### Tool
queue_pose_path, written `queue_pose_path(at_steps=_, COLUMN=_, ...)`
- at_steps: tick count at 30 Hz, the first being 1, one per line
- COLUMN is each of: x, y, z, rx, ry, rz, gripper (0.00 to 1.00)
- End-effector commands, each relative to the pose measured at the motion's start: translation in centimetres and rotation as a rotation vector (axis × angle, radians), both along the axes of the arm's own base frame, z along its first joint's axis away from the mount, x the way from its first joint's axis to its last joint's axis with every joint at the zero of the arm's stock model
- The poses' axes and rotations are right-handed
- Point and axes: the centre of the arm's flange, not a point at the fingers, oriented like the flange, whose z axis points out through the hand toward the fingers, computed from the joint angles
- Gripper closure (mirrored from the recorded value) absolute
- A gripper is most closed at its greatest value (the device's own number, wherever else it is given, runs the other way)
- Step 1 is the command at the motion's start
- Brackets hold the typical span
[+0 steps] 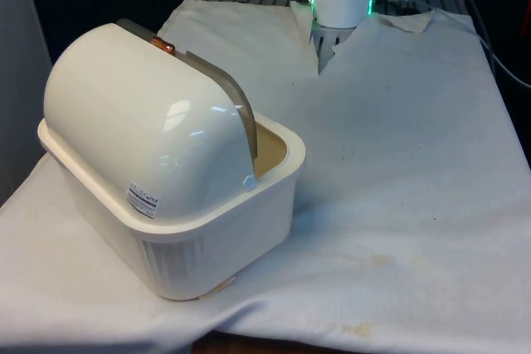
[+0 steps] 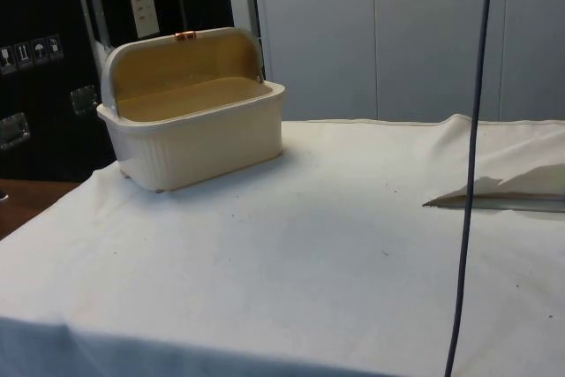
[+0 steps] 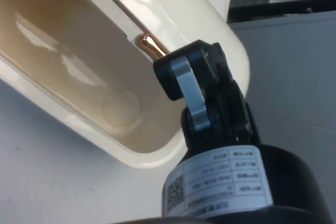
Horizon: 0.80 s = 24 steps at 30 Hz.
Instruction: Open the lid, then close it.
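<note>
I find the lid (image 2: 181, 64) rolled fully back, bread box (image 2: 199, 134) open; gripper (image 3: 181, 66) sits by its copper handle (image 3: 152, 45), ready to close. Finger state: I cannot tell.

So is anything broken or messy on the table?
Nothing looks broken or spilled. The cream bread box stands flat on the white cloth with its lid rolled back and nothing inside. The cloth has a few faint yellowish stains near its front edge and some wrinkles. The hand is by the lid's copper handle.
</note>
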Motion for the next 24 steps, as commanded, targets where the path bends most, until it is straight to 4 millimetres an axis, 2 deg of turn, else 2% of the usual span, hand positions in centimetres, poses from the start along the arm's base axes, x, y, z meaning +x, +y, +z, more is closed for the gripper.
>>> queue_pose_path(at_steps=1, x=0.1, y=0.1, z=-0.1, rx=0.003, ry=0.005, rz=0.003, gripper=1.0)
queue_pose_path(at_steps=2, x=0.2, y=0.8, z=-0.4, rx=0.029, ry=0.022, rz=0.019, gripper=1.0)
queue_pose_path(at_steps=7, x=0.6, y=1.2, z=-0.4, rx=0.058, ry=0.052, rz=0.034, gripper=1.0)
queue_pose_path(at_steps=9, x=0.6, y=0.7, z=-0.2, rx=0.041, ry=0.047, rz=0.023, gripper=1.0)
queue_pose_path(at_steps=10, x=0.7, y=1.2, z=-0.4, rx=0.068, ry=0.062, rz=0.036, gripper=1.0)
queue_pose_path(at_steps=15, x=1.1, y=1.2, z=-0.4, rx=0.094, ry=0.087, rz=0.039, gripper=1.0)
queue_pose_path(at_steps=24, x=1.9, y=0.4, z=-0.5, rx=0.144, ry=0.125, rz=0.035, gripper=1.0)
